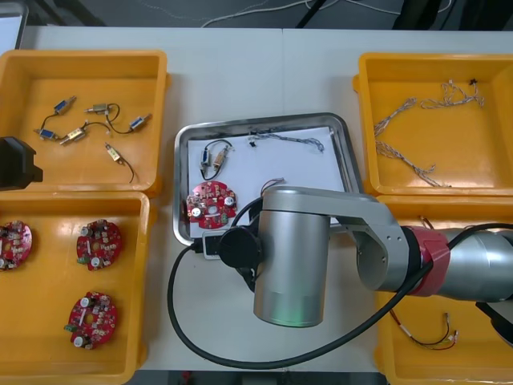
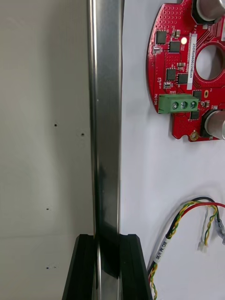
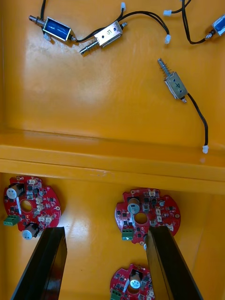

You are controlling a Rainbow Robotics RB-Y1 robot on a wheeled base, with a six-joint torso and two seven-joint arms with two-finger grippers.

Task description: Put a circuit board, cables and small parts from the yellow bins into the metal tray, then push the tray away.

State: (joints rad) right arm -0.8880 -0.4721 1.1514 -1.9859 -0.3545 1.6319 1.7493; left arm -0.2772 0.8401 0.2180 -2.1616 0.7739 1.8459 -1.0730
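Right pincer (image 2: 107, 240) tight on metal tray (image 2: 105, 117) rim beside circuit board (image 2: 180, 61) (left pincer (image 3: 105, 233) agape over yellow bins (image 3: 112, 159))

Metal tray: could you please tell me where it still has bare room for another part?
The widest bare patch in the metal tray lies between the twisted cable at the far rim and the right arm. The left side is crowded: small metal part, circuit board. The right gripper clamps the near rim. The left gripper hovers over a yellow bin.

The light bench (image 1: 240, 72) has a seam (image 1: 282, 64) running in from its far edge. Beyond that edge, a white cord (image 1: 256, 10) lies on the dark floor (image 1: 96, 10).
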